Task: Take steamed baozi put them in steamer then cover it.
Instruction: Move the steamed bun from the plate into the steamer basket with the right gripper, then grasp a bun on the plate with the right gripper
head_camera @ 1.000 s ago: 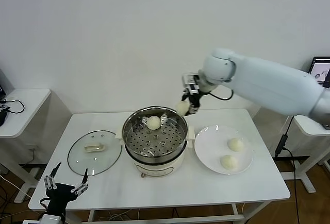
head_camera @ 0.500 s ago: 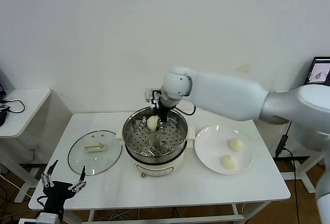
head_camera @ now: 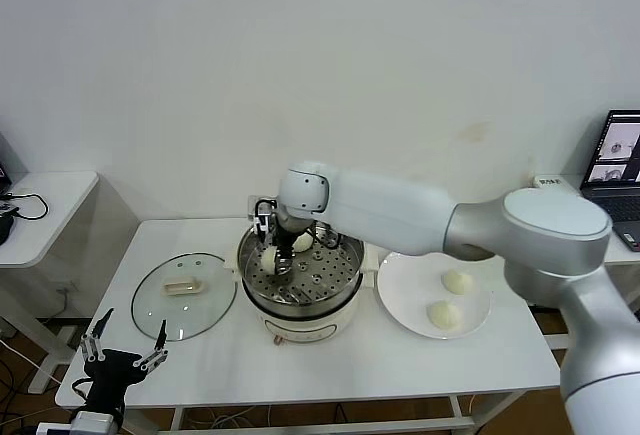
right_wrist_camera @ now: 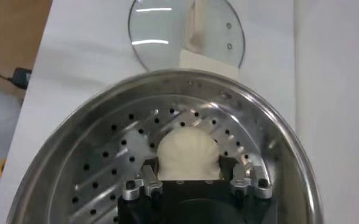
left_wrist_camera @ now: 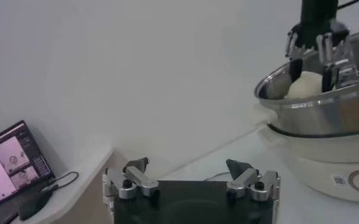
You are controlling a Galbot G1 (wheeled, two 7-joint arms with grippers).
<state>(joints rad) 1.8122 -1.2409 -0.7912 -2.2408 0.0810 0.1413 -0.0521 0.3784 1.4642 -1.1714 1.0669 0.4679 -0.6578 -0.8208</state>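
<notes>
The steel steamer (head_camera: 300, 285) stands mid-table on its white base. My right gripper (head_camera: 272, 256) reaches down into its left side, shut on a cream-white baozi (right_wrist_camera: 188, 152) just above the perforated tray (right_wrist_camera: 118, 158). The left wrist view shows that same bun (left_wrist_camera: 305, 85) at the pot's rim. A second baozi (head_camera: 303, 242) lies on the tray behind it. Two more baozi (head_camera: 457, 281) (head_camera: 443, 315) sit on the white plate (head_camera: 400, 275). The glass cover (head_camera: 184, 295) lies flat on the table to the steamer's left. My left gripper (head_camera: 125, 357) waits open at the table's front left corner.
The right arm stretches across above the steamer and the plate's far side. A small side table (head_camera: 40, 205) with cables stands at the left. A laptop (head_camera: 622, 150) sits at the far right. White wall behind.
My right gripper carried the baozi leftward from beyond the steamer's far right rim, over the pot, and down into its left side. The left gripper stayed in place.
</notes>
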